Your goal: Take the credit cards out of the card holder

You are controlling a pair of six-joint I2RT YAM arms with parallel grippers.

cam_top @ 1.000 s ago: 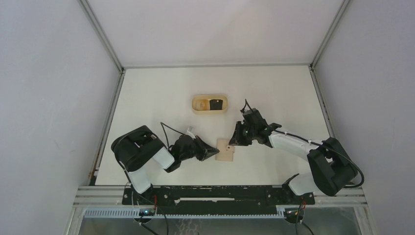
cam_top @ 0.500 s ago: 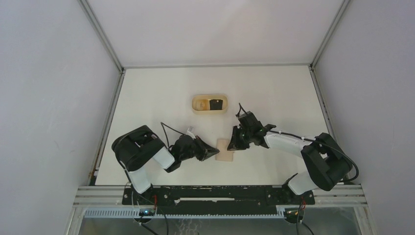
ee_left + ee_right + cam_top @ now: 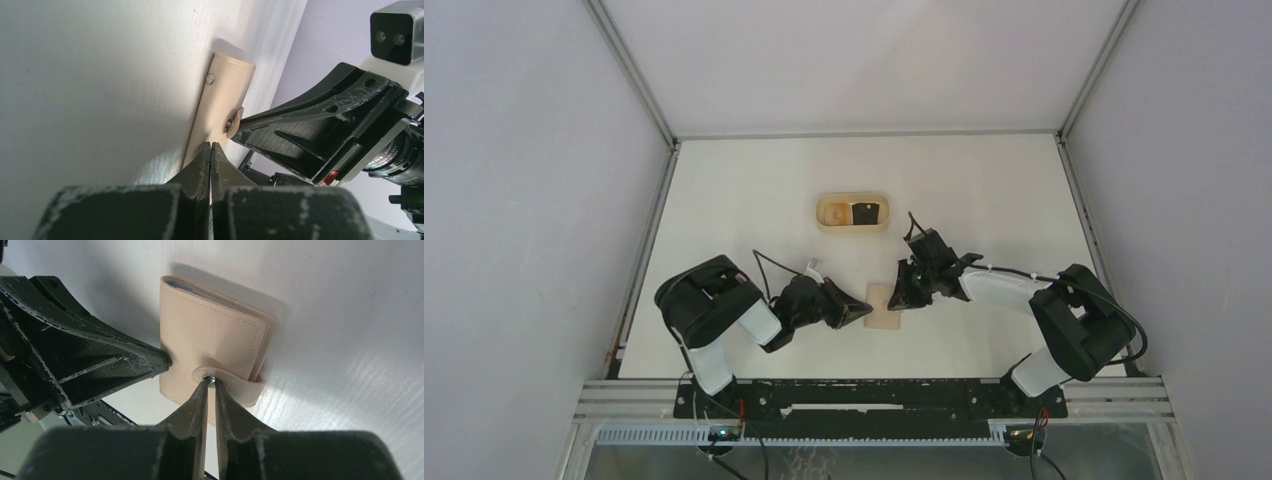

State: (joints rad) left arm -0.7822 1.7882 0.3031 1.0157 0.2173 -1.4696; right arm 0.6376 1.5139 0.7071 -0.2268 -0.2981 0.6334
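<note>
Arms in black and white reached inward from the near edge of a white table (image 3: 754, 190). On the left, the left gripper (image 3: 861, 311) lay low and pointed right. Its jaws were pressed fully together with nothing between them, and its tips touched the left edge of the wallet (image 3: 884, 316). Farther back, well apart from both grippers, stood an oval tan tray (image 3: 852, 229) with a black card (image 3: 865, 213) lying flat in its right half. Something pale lay in its left half, too small to make out. The wallet lay flat on the table between the two grippers, tan with stitched edges. Its strap was folded over the side toward the right arm, and the metal snap sat at the strap's end. In the right wrist view a thin bluish-grey edge showed inside the wallet's far side, but whether it was a card could not be told. On the right, the right gripper (image 3: 901, 299) came down at a slant onto the wallet's upper right part. Its jaws were drawn narrow with only a thin slit between them, and the tips sat right at the snap. Whether they actually pinched the strap or merely rested on it could not be told.
</note>
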